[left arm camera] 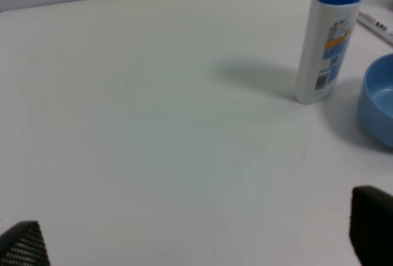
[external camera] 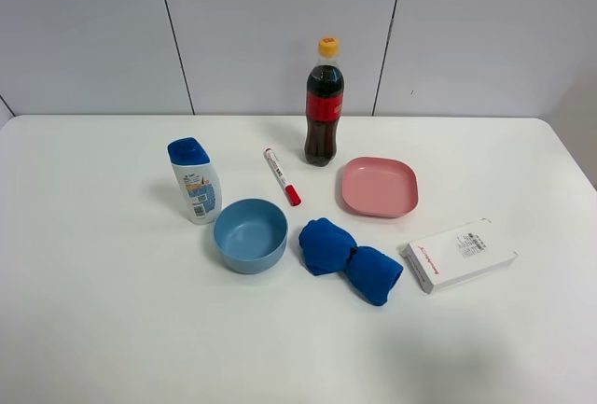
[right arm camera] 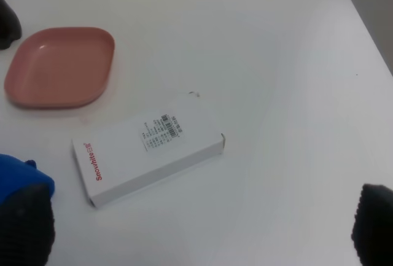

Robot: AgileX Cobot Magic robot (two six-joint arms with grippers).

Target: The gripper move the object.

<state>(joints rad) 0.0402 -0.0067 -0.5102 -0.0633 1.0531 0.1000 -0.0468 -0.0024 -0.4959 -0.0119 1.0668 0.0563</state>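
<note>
Right pincer (right arm camera: 196, 229) jaws apart, empty, above white bench (right arm camera: 295, 63); royal-blue two-lump soft cloth bundle (right arm camera: 15, 177) lies just beside one fingertip, likely the grasp target. Left pincer (left arm camera: 196, 241) also apart, idle, cloth well away.

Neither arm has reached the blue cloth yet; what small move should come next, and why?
Probably the right gripper should ease toward the blue cloth. Its fingers look spread and empty, and the cloth shows beside one of them, just past the white box.
</note>
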